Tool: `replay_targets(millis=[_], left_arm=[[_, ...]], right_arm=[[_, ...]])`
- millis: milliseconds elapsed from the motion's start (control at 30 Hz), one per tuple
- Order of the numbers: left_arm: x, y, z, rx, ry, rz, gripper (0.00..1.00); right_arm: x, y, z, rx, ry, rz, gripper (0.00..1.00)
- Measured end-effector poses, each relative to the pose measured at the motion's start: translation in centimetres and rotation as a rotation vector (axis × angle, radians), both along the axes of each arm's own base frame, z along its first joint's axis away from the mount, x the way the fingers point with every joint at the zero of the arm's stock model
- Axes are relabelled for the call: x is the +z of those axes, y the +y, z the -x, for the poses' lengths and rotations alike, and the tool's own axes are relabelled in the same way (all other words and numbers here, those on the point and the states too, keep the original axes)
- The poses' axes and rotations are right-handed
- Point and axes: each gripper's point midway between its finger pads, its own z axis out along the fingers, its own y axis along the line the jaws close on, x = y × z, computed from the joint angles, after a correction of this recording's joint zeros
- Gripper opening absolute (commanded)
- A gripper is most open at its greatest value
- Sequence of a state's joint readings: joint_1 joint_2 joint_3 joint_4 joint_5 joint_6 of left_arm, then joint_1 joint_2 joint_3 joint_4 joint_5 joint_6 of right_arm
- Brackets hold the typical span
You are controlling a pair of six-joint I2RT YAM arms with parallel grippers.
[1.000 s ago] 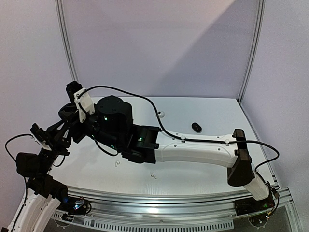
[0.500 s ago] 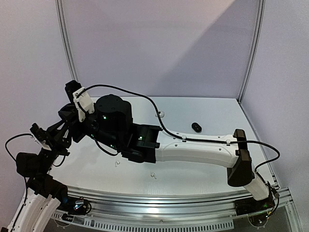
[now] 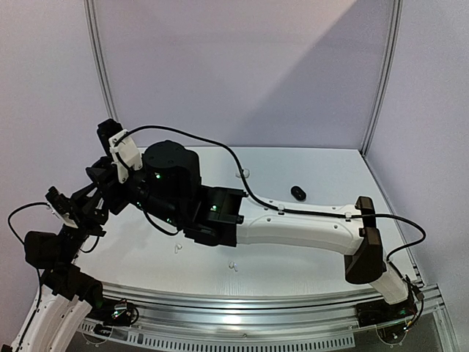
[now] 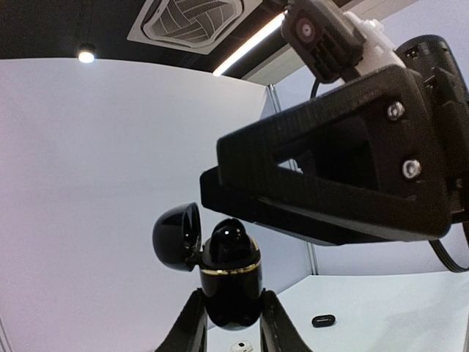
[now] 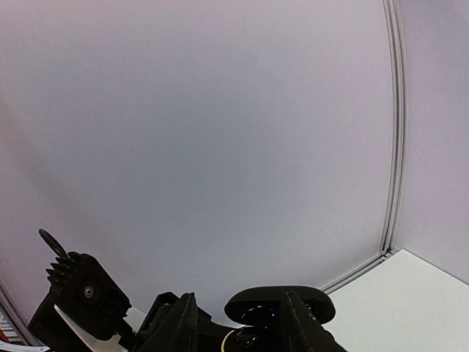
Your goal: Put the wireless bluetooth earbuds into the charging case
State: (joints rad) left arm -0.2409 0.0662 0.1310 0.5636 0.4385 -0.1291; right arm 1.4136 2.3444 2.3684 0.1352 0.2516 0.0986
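Within left gripper (image 4: 231, 312), charging case (image 4: 231, 275)

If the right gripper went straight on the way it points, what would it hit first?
Probably the open black charging case, held by the left gripper: it sits just ahead of the right gripper, though depth is unclear.

The right arm (image 3: 293, 233) is a long white tube with black joints, across the middle of the frame. A thin black cable (image 3: 315, 213) loops over it. Green lights (image 3: 159, 178) glow on its round black motor. The left arm (image 3: 53, 314), lower left, is white below, black above. Its fingers (image 4: 189, 330) are black.
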Motion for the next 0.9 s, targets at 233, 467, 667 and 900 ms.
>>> replay_targets(millis=[233, 467, 667, 900], left_arm=[[-0.1, 0.0, -0.1, -0.006, 0.010, 0.005, 0.00], [-0.6, -0.2, -0.7, -0.011, 0.043, 0.001, 0.00], [-1.7, -1.3, -1.5, -0.047, 0.087, -0.055, 0.00], [0.0, -3.7, -0.2, -0.135, 0.008, -0.256, 0.00]], right_arm=[[0.1, 0.0, 0.0, -0.004, -0.013, 0.004, 0.41], [0.3, 0.0, 0.4, 0.020, -0.040, 0.022, 0.47], [2.4, -2.6, 0.9, 0.026, -0.030, 0.031, 0.51], [8.1, -7.8, 0.6, -0.030, 0.027, 0.014, 0.53]])
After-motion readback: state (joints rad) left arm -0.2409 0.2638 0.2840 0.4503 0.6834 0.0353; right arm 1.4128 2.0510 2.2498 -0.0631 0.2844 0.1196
